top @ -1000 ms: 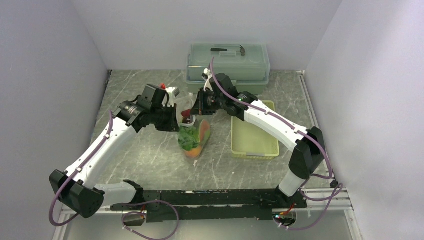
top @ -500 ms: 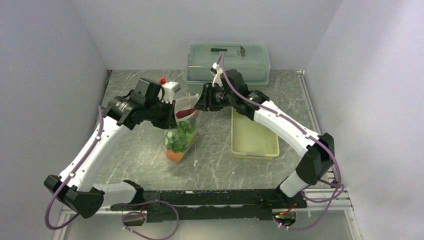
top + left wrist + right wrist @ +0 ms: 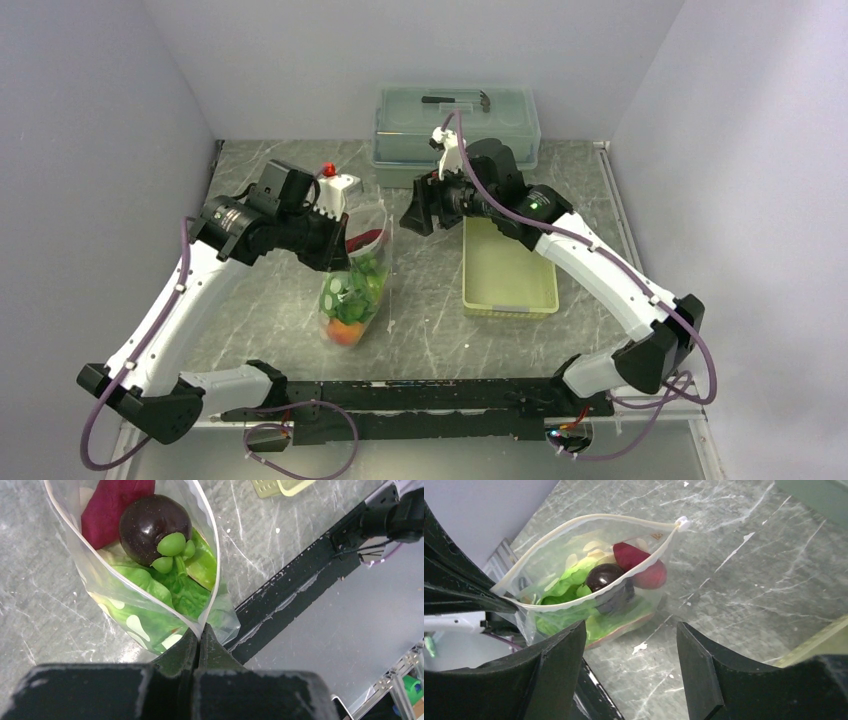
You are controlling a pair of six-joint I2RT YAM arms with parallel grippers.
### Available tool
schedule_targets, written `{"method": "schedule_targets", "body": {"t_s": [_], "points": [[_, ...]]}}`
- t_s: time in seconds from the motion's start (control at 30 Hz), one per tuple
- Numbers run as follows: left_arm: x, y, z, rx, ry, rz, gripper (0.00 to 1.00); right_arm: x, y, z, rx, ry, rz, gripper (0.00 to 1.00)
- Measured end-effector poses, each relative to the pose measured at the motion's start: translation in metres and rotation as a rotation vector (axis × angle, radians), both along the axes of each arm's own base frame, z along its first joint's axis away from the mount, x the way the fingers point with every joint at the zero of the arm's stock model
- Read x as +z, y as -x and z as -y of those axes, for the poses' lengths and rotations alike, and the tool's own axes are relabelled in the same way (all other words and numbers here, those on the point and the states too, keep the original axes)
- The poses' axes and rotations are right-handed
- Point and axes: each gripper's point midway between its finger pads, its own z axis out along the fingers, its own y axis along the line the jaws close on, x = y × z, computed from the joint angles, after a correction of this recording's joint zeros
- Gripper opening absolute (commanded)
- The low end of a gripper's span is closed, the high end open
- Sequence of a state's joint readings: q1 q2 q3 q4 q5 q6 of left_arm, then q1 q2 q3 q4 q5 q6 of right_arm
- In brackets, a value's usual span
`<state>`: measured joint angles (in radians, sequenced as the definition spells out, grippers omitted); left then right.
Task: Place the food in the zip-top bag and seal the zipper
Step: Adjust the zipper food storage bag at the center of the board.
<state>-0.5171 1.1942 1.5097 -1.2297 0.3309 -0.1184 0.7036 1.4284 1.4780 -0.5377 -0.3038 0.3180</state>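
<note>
Soft, even overhead light is seen throughout; shadows are faint. Small glare spots are carried by the dark round piece (image 3: 145, 522). Near fingers (image 3: 559, 675) are blurred in the wrist views.

A clear polka-dotted plastic zip-top bag (image 3: 352, 285) is held up left of centre above the grey marbled counter (image 3: 430, 310), its mouth edge pinched between the fingers (image 3: 180, 655) of the left gripper (image 3: 199, 636). Inside it, a dark round toy fruit (image 3: 150, 525) is lodged on leafy green toy lettuce (image 3: 175, 587), beside a magenta oblong root (image 3: 112, 505). A pale yellow-green perforated tray (image 3: 507, 280) is placed to the bag's right, a lidded grey-green box (image 3: 455, 120) behind both.
</note>
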Motion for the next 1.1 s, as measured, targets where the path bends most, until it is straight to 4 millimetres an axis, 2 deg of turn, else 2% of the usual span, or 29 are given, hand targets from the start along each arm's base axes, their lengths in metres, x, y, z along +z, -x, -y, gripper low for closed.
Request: {"method": "schedule_targets", "body": {"t_s": [0.1, 0.27, 0.4, 0.53, 0.67, 0.8, 1.1], "points": [[0.003, 0.009, 0.002, -0.038, 0.008, 0.002, 0.00, 0.007, 0.006, 0.007, 0.034, 0.023, 0.055, 0.73], [0.013, 0.025, 0.011, -0.121, 0.035, 0.019, 0.00, 0.034, 0.022, 0.023, 0.089, 0.018, 0.192, 0.74], [0.022, 0.039, 0.018, -0.211, 0.058, 0.043, 0.00, 0.051, 0.045, 0.040, 0.158, 0.009, 0.331, 0.78], [0.026, 0.056, 0.022, -0.308, 0.072, 0.064, 0.00, 0.058, 0.069, 0.052, 0.260, 0.014, 0.462, 0.82], [0.031, 0.071, 0.023, -0.394, 0.091, 0.096, 0.00, 0.056, 0.086, 0.059, 0.364, 0.028, 0.566, 0.83], [0.039, 0.090, 0.023, -0.491, 0.123, 0.125, 0.00, 0.053, 0.094, 0.058, 0.458, 0.051, 0.642, 0.84], [0.049, 0.131, 0.026, -0.705, 0.198, 0.146, 0.00, 0.021, 0.105, 0.050, 0.681, 0.120, 0.639, 0.88]]}}
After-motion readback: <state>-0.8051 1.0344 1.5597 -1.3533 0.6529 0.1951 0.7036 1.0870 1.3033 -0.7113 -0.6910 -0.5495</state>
